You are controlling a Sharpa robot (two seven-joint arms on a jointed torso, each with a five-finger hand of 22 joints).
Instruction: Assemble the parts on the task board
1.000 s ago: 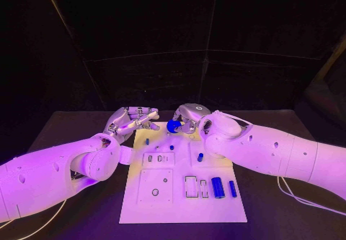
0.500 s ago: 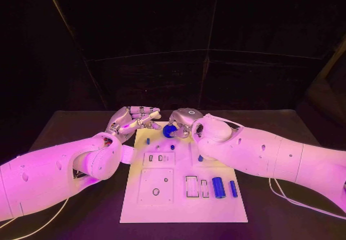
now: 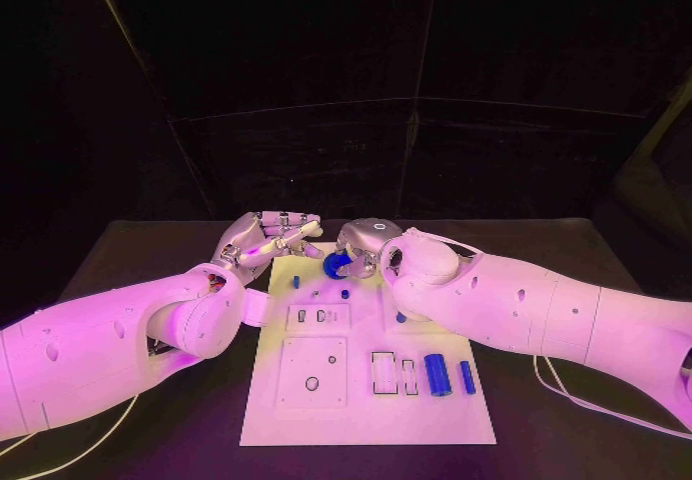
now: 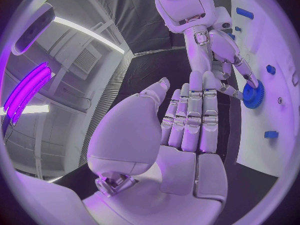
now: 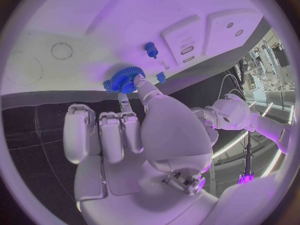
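The right robot hand (image 3: 371, 243) pinches a small blue toothed plastic gear (image 3: 338, 265) over the far end of the white rectangular task board (image 3: 366, 412) on the black tabletop (image 3: 577, 440). The left robot hand (image 3: 268, 240) hovers just beside it, fingers apart, grasping nothing.

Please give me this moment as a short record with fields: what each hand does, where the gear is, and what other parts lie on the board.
right hand: pinches the blue gear at the far end of the task board
left hand: beside the board's far left corner, holds nothing, fingers extended
gear contact: at the board surface in the right wrist view; seated or not, cannot tell
other parts: two blue cylinders near the right edge; small blue pieces mid-board
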